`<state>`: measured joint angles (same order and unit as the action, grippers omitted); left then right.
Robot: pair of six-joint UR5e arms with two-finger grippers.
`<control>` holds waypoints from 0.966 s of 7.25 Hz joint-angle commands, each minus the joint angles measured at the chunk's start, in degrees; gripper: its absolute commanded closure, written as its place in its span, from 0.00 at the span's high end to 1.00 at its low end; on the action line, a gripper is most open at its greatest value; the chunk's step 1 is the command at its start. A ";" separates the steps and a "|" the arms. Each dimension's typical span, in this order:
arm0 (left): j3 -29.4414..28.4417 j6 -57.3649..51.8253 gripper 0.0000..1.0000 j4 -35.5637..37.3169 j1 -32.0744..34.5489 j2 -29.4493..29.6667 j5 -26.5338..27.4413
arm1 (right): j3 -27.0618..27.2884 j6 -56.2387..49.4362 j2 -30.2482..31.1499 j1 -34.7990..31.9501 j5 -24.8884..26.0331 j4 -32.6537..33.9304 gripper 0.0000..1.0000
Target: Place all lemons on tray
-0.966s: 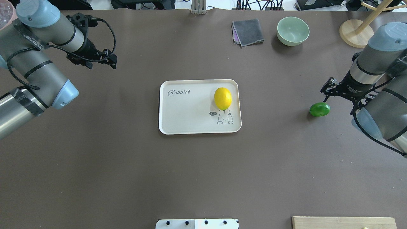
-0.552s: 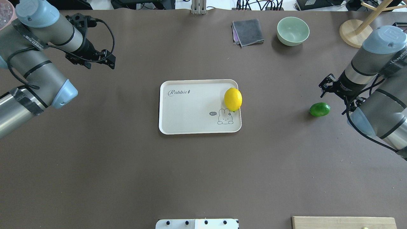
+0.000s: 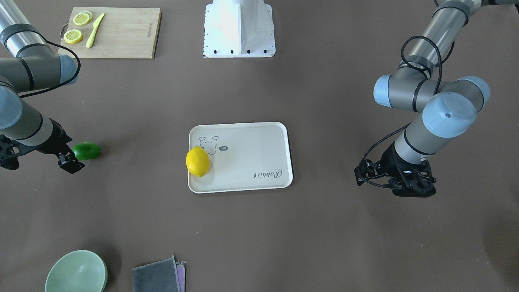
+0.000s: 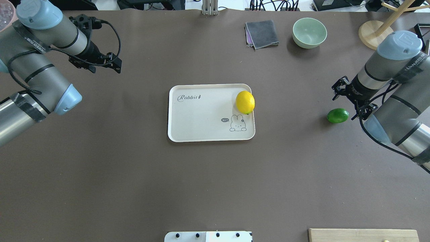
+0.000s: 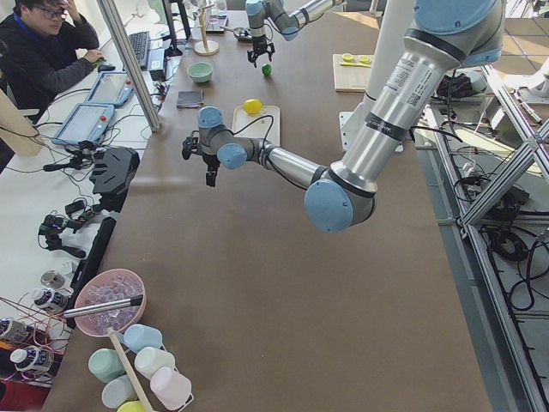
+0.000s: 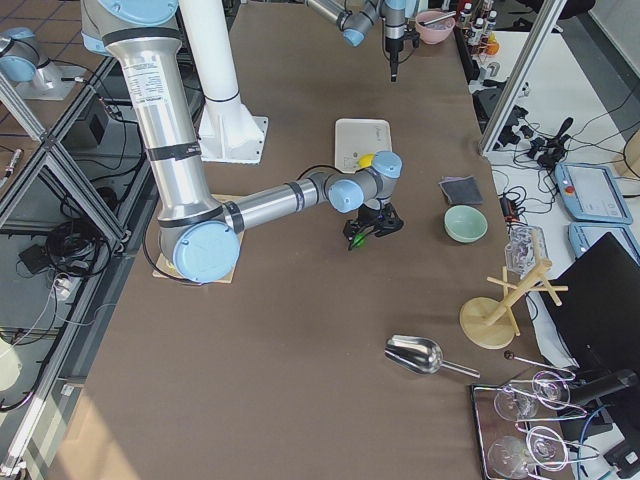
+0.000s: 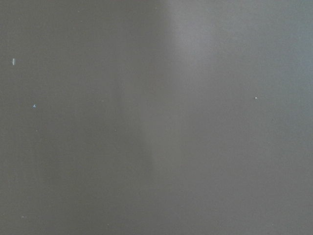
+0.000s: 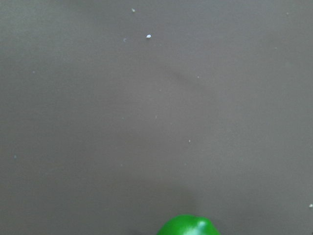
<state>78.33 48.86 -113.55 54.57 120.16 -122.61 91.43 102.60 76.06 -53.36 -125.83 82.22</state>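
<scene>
A robotics research lab. Two large industrial robot arms, the left arm point(image 5: 377, 129) and the right arm point(image 6: 165, 150), rise from a white base point(image 3: 239, 28) at a long table point(image 4: 215, 185) covered in a brown mat. Aluminium framing point(image 5: 480, 172) and loose cables point(image 5: 515, 249) stand behind the robot. Along the far side, an operator point(image 5: 43, 51) sits at a desk with a keyboard point(image 5: 140, 47), control tablets point(image 5: 90, 112) and handheld controllers point(image 5: 111, 172).

lemons: 2, i.e. yellow lemon point(image 4: 245, 102) and green lemon point(image 4: 337, 115)
tray point(image 4: 201, 129): 1
bowl point(image 4: 309, 32): 1
cloth point(image 4: 262, 33): 1
board point(image 3: 121, 36): 1
slices point(image 3: 82, 18): 2, on board
knife point(image 3: 94, 24): 1
arms point(image 4: 43, 74): 2
</scene>
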 commanded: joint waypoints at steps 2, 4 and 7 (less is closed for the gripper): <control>-0.28 0.01 0.98 0.00 -0.08 -0.01 0.00 | 0.15 2.69 0.14 1.33 0.24 -0.13 0.99; -0.28 0.01 0.98 0.00 -0.08 -0.01 0.00 | -0.03 2.60 0.15 3.08 1.28 -0.21 0.88; -0.28 0.10 0.98 0.00 0.01 -0.01 -0.09 | 0.41 2.95 -2.73 4.05 1.30 1.00 0.00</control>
<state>78.02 48.93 -113.56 54.50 120.15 -122.63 91.88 105.55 75.26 -49.76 -124.30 82.28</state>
